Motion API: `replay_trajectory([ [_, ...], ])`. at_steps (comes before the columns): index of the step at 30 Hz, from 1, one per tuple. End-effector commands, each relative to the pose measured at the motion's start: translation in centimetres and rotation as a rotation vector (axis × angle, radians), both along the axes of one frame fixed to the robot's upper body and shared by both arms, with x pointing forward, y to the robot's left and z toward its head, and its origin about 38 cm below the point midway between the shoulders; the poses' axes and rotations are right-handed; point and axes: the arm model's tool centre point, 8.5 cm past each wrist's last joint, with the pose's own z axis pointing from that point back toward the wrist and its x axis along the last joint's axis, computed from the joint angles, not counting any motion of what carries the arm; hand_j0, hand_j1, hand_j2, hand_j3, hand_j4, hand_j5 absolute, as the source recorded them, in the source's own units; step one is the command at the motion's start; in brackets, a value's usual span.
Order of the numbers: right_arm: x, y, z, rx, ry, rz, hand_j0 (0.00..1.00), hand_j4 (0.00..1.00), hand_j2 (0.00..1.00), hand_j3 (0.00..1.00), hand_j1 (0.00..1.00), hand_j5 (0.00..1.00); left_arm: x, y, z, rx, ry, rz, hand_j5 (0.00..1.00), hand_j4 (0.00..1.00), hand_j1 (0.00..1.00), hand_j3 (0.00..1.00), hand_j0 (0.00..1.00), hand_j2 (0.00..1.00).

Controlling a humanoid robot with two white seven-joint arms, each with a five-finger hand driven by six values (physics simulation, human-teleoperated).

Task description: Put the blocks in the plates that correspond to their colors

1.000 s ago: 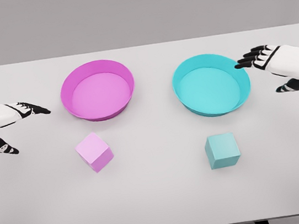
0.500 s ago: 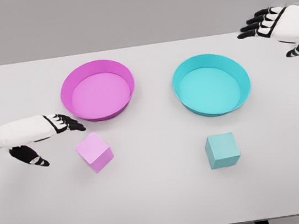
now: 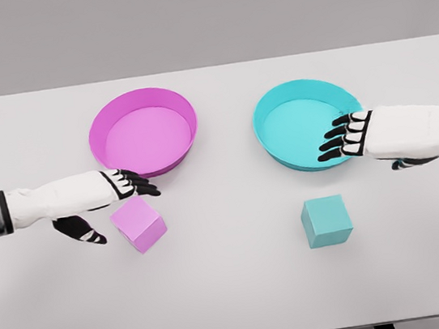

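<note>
A: What do you have on the tabletop (image 3: 237, 293)?

B: You see a flat, matte, pale grey surface. Two round, shallow, smooth-walled plates sit on it: a pink plate (image 3: 143, 132) at left centre and a teal plate (image 3: 309, 123) at right centre. Each has a raised rim and a flat floor, with nothing inside.

A: Where are the blocks?

B: The pink block (image 3: 138, 222) is a plain cube with crisp edges, lying on the tabletop in front of the pink plate. The teal block (image 3: 326, 221), same shape, lies in front of the teal plate.

A: State of each robot hand?

B: Left robot hand (image 3: 100, 202): fingers apart, thumb lowered, just beside the pink block's upper left, holding nothing. Right robot hand (image 3: 363, 141): black-tipped fingers spread over the teal plate's right rim, holding nothing.
</note>
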Motion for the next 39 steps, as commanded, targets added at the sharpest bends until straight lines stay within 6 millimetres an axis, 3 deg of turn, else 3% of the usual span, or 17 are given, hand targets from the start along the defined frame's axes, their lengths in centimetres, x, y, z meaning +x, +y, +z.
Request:
replay_trajectory([
  [1,-0.1,0.4,-0.4,-0.012,0.021,0.008,1.00,1.00,1.00,1.00,1.00,1.00,0.0,-0.2,0.0,-0.005,-0.001,0.000,1.00,1.00,1.00,1.00,1.00,1.00],
  [9,-0.2,1.6,-1.4,0.009,0.042,0.034,1.00,1.00,1.00,1.00,1.00,1.00,0.1,-0.8,-0.5,0.017,-0.013,-0.010,1.00,1.00,1.00,1.00,1.00,1.00],
  [21,-0.9,3.9,-4.4,0.009,0.107,0.087,1.00,1.00,1.00,1.00,1.00,1.00,0.1,-1.3,-1.2,0.022,-0.011,-0.014,1.00,1.00,1.00,1.00,1.00,1.00],
  [32,-0.5,3.3,-4.7,-0.023,0.093,0.072,1.00,1.00,1.00,1.00,1.00,1.00,-0.1,-2.0,-2.0,0.035,-0.004,-0.031,1.00,1.00,1.00,1.00,1.00,1.00],
  [39,-0.7,4.8,-4.7,0.004,0.091,0.109,1.00,1.00,1.00,1.00,1.00,1.00,-0.1,-2.4,-2.4,0.056,-0.020,-0.038,0.95,0.95,0.95,0.95,0.95,0.95],
])
